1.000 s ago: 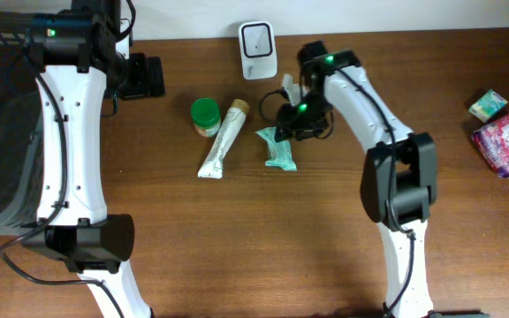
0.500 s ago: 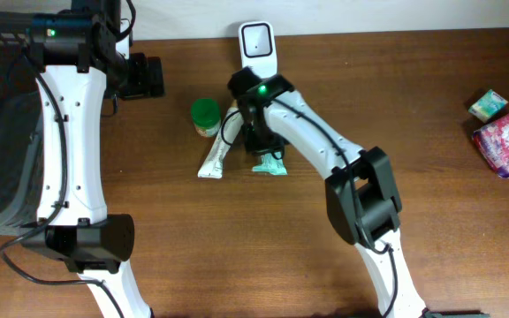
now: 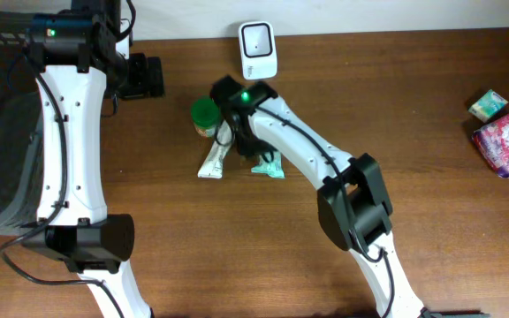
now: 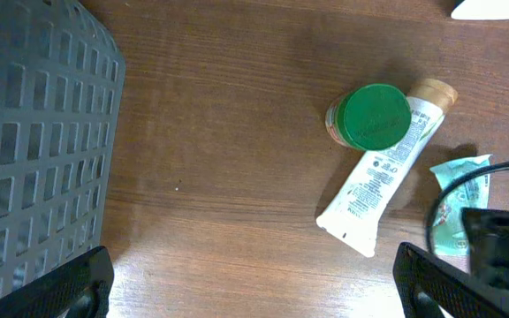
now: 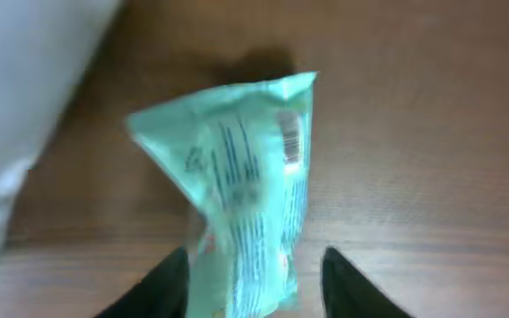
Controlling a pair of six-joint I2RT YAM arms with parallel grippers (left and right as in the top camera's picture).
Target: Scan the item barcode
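A teal packet [image 5: 246, 185] with a small barcode on its upper right lies between the fingers of my right gripper [image 5: 254, 296]. The jaws stand apart; the right finger [image 5: 352, 287] is clear of it and the left one is close beside it. From overhead, the right arm reaches left across the table, and the packet [image 3: 269, 168] peeks out below it. The white scanner [image 3: 258, 49] stands at the back edge. My left gripper [image 4: 254, 305] hangs open and empty over bare wood, and overhead it [image 3: 144, 77] sits at the back left.
A green-lidded jar [image 3: 204, 114] and a white tube [image 3: 217, 152] lie just left of the packet. A grey mesh basket [image 4: 34, 132] fills the left side. A pink packet [image 3: 506, 141] and a small box [image 3: 488, 104] sit at the far right.
The right arm has shifted left above the items. The teal packet has shifted slightly down and left. The left arm has not moved.
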